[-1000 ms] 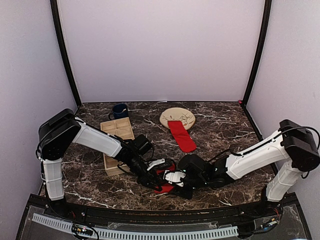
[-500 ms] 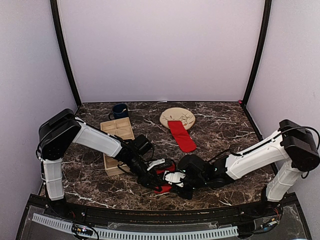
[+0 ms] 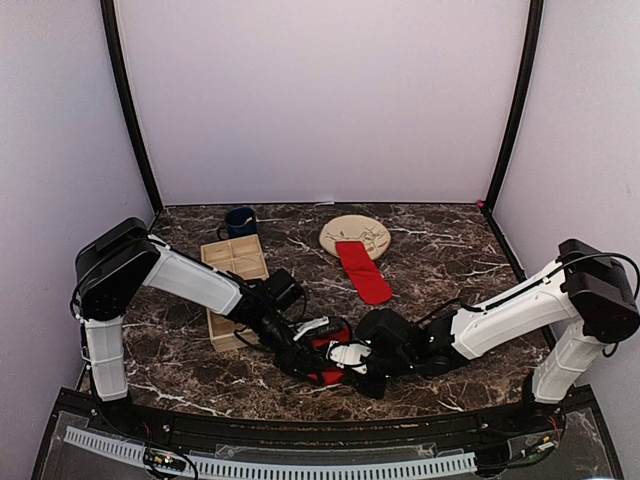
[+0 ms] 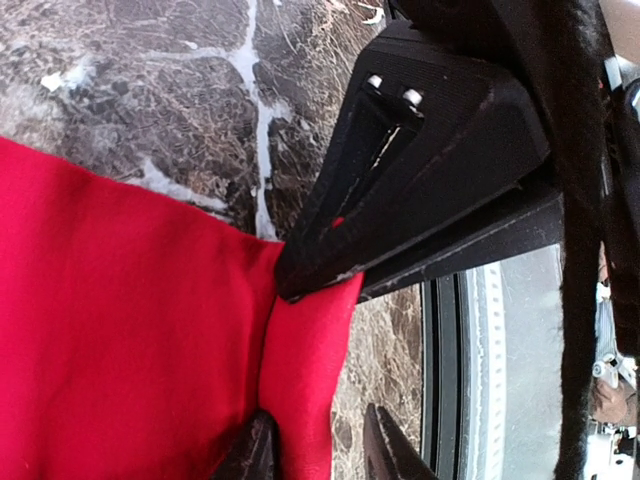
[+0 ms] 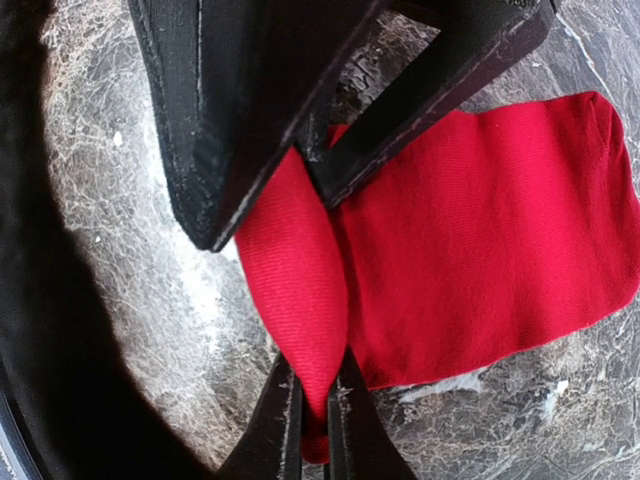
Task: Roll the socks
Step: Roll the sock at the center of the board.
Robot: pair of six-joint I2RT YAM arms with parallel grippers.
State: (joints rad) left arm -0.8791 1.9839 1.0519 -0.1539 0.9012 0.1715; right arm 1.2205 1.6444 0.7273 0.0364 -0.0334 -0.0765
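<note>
One red sock [image 3: 338,337] lies near the table's front, between my two grippers. In the right wrist view my right gripper [image 5: 313,420] is shut on a raised fold of this sock [image 5: 300,280]; the rest of it lies flat to the right. In the left wrist view my left gripper [image 4: 318,450] stands open around the same fold [image 4: 305,370]. Its left fingertip [image 4: 255,455] touches the fabric and its right one stands clear of it. The second red sock [image 3: 363,270] lies flat further back, its far end on the beige plate [image 3: 355,232].
A wooden compartment tray [image 3: 235,258] lies at the left, under my left arm. A dark blue mug [image 3: 240,221] stands behind it. The table's black front rail [image 4: 445,380] runs close to the held sock.
My right gripper has shut on the fold of the near sock. My left gripper has opened its jaws off that fold. Both arms have stayed almost in place.
</note>
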